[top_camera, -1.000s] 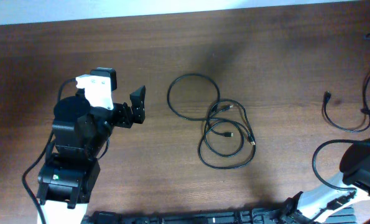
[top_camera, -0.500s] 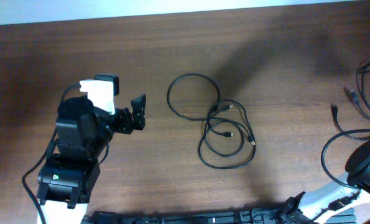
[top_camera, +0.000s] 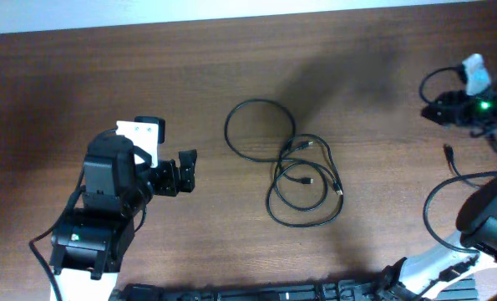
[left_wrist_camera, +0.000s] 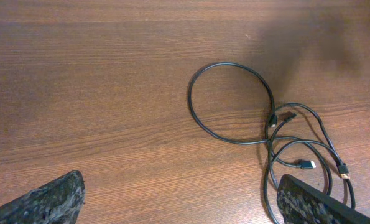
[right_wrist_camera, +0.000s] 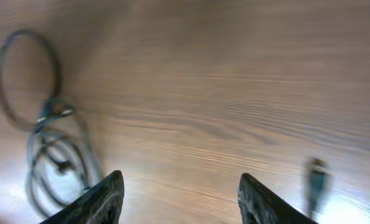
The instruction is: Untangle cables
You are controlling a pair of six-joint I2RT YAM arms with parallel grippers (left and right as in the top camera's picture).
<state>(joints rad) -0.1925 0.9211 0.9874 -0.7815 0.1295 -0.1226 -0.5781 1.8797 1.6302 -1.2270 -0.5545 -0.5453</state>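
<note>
The cables (top_camera: pixel 291 147) lie in a tangle at the table's middle: one round loop joined to several smaller loops with plug ends. The left wrist view shows them (left_wrist_camera: pixel 273 118) ahead and to the right. They are blurred at the left of the right wrist view (right_wrist_camera: pixel 53 111). My left gripper (top_camera: pixel 186 170) is left of the tangle, open and holding nothing (left_wrist_camera: pixel 185 199). Far to the right, above the table, my right gripper (top_camera: pixel 436 109) is open with bare wood between its fingers (right_wrist_camera: pixel 181 193).
A separate black cable (top_camera: pixel 447 152) lies near the right edge, its plug pointing up and a loop running toward the right arm's base. A blurred plug (right_wrist_camera: pixel 317 177) shows right of the right fingers. The left arm's base stands at the front left.
The right gripper has come into the overhead view at the far right and its jaws have opened. The cable by the right edge has shifted. The left gripper has moved slightly back and down.
</note>
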